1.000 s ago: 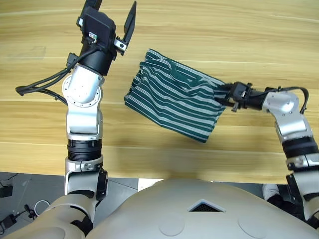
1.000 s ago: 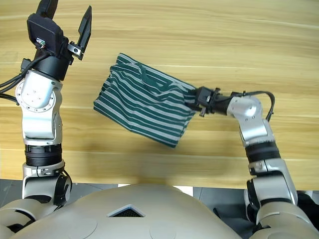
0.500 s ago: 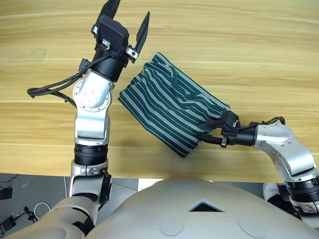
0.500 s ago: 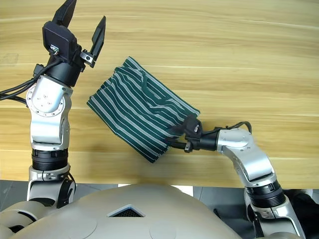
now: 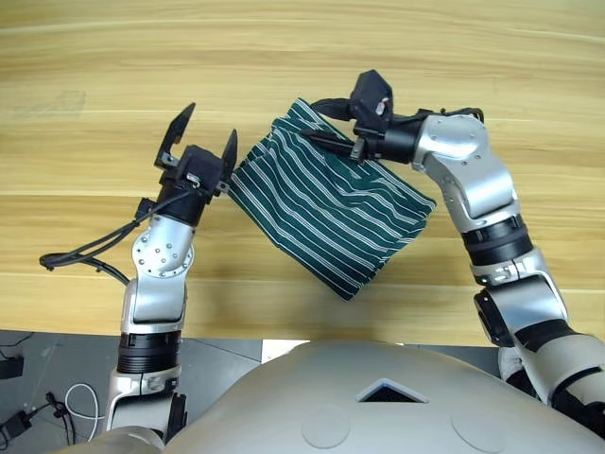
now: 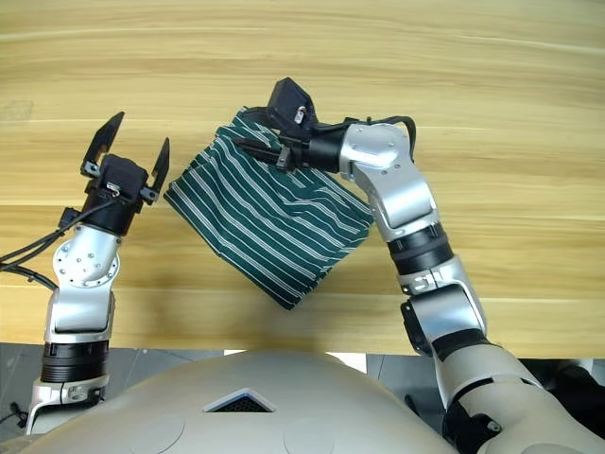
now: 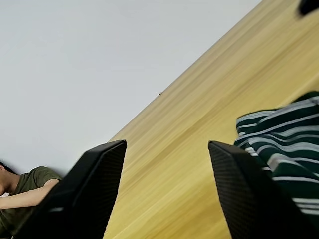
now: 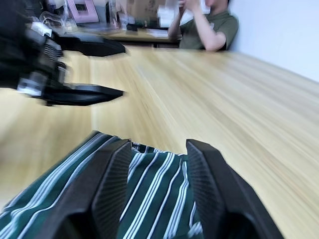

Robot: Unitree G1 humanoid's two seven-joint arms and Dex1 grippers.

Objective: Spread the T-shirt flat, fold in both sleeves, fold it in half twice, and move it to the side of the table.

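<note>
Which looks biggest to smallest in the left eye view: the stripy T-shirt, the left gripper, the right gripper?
1. The T-shirt, by far the largest.
2. Tied: the left gripper and the right gripper look alike and point differently, so unranked.

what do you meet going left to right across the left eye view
black two-finger left gripper → folded green-and-white striped T-shirt; the right gripper overlaps the shirt, so left out
</note>
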